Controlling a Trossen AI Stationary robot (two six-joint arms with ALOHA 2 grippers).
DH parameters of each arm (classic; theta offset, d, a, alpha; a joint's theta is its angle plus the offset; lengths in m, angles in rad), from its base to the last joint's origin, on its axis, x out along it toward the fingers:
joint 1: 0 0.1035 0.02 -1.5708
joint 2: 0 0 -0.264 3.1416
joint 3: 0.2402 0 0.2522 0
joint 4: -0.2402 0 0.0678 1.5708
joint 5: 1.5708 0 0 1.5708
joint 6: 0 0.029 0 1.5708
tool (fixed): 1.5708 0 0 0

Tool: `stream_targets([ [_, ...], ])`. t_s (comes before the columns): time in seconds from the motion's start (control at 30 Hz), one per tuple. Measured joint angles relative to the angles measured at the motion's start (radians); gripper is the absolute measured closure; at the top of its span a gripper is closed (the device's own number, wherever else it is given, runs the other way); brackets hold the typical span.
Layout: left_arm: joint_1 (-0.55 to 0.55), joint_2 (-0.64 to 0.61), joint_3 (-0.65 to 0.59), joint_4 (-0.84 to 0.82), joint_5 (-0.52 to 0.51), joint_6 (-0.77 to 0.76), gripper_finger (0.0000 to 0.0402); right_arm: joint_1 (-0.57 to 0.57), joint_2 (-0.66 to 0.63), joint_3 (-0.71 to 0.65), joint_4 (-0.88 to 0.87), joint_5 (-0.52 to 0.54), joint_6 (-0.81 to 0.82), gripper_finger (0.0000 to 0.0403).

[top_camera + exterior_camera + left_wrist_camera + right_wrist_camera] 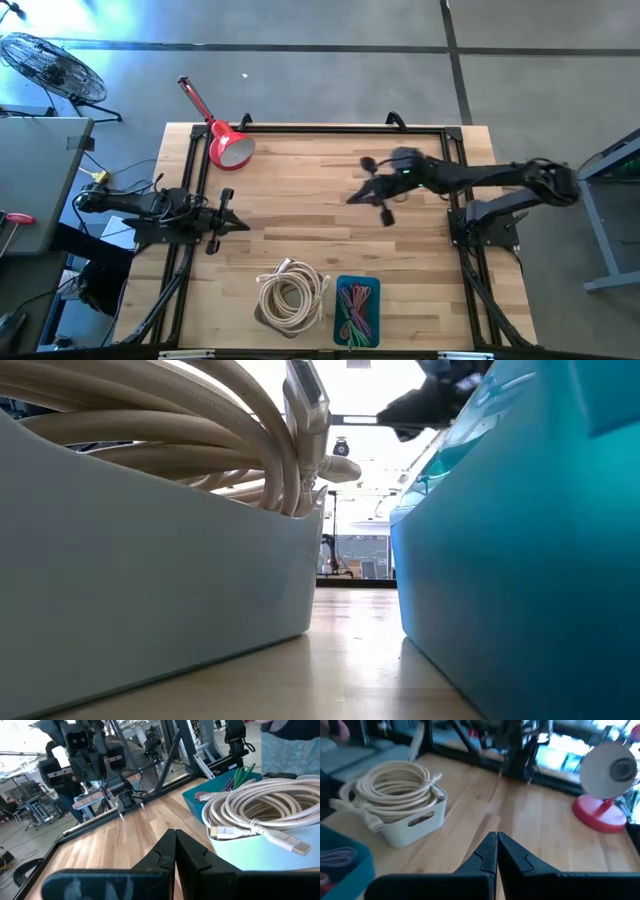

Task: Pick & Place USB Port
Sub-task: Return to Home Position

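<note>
1. Right gripper (pixel 496 842): fingers pressed together, nothing held, over mid-table; sorting looks finished, so no reason to grip
2. Left gripper (pixel 175 845): also closed, empty, at its own side
3. Coloured cables (pixel 357 305) lie in the blue bin (pixel 358 280), well apart from both grippers, nearer the right one; beige cable (pixel 395 782) sits coiled in the white bin (pixel 415 822) beside it

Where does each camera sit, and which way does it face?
High view: overhead, facing straight down; both arms, left gripper, right gripper.
Low view: down low, level, between white bin and blue bin; arm part overhead.
Left wrist view: left arm, past its shut fingers toward both bins.
Right wrist view: right arm, past its shut fingers toward red lamp.
Shared: both wrist views show the coiled cable.
</note>
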Motion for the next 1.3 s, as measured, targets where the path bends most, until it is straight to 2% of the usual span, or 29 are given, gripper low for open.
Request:
stream_targets([
  [0.13,0.0,0.0,0.0,0.0,0.0,0.0,0.0401,-0.059,-0.136,-0.189,0.167,-0.06,0.032,0.0403],
  [0.37,0.0,0.0,0.0,0.0,-0.001,0.0,0.0401,-0.067,-0.315,-0.432,0.221,-0.137,0.067,0.0403],
  [0.7,0.0,0.0,0.0,0.0,-0.002,0.0,0.0401,-0.064,-0.516,-0.771,0.546,-0.127,0.218,0.0403],
  [1.3,0.0,0.0,0.0,0.0,-0.004,0.0,0.0401,0.029,-0.755,-0.785,0.286,-0.102,0.188,0.0403],
])
